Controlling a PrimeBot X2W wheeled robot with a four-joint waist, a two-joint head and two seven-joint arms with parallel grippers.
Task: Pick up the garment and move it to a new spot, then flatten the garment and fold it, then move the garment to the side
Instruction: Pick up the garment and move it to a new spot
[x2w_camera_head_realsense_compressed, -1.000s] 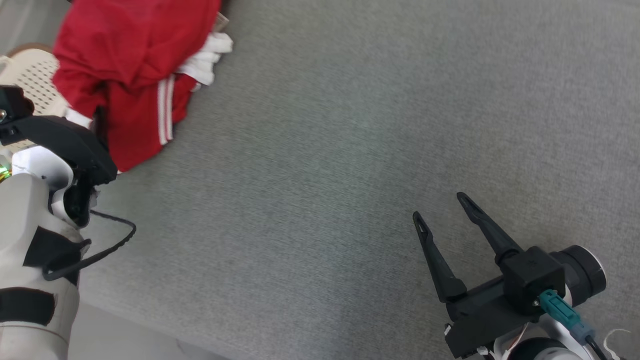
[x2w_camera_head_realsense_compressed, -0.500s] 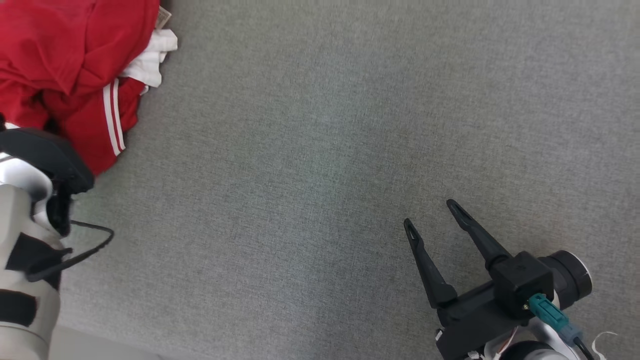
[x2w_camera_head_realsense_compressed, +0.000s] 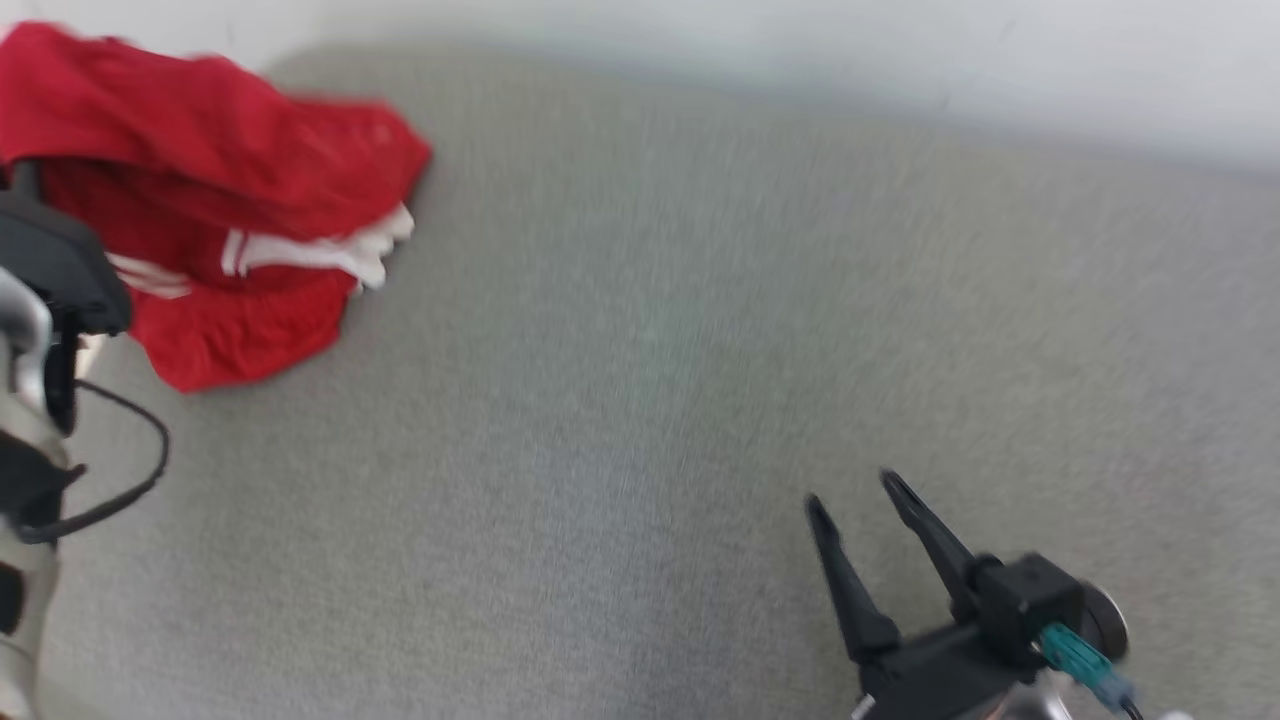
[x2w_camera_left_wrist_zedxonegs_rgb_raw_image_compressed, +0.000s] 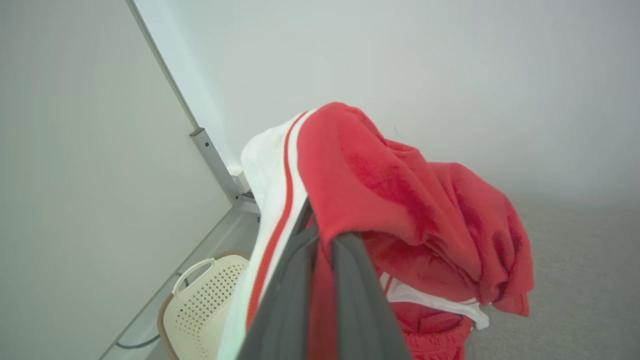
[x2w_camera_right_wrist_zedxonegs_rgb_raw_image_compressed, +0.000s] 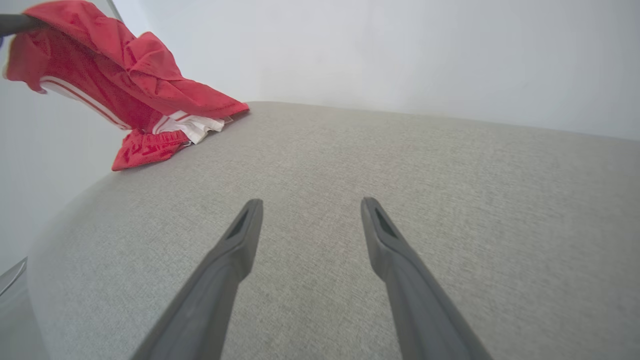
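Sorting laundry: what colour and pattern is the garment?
Red garment with white stripes; clearest in the left wrist view.

The left gripper (x2w_camera_left_wrist_zedxonegs_rgb_raw_image_compressed: 324, 237) has clamped shut on the garment (x2w_camera_left_wrist_zedxonegs_rgb_raw_image_compressed: 400, 200). The garment is now raised up, clear of the basket (x2w_camera_left_wrist_zedxonegs_rgb_raw_image_compressed: 200, 300).

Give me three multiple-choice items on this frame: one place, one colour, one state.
1. Where on the grey surface is the garment? A centre; B far left; C near right.
2. Its stripes are: A white; B blue; C black.
3. The left gripper fingers are: A open, empty; B open, flat on the surface; C shut on the garment.
Answers: 1 B, head view shows it at the far left; 2 A, white bands cross the red cloth; 3 C, left wrist view shows cloth pinched between them.
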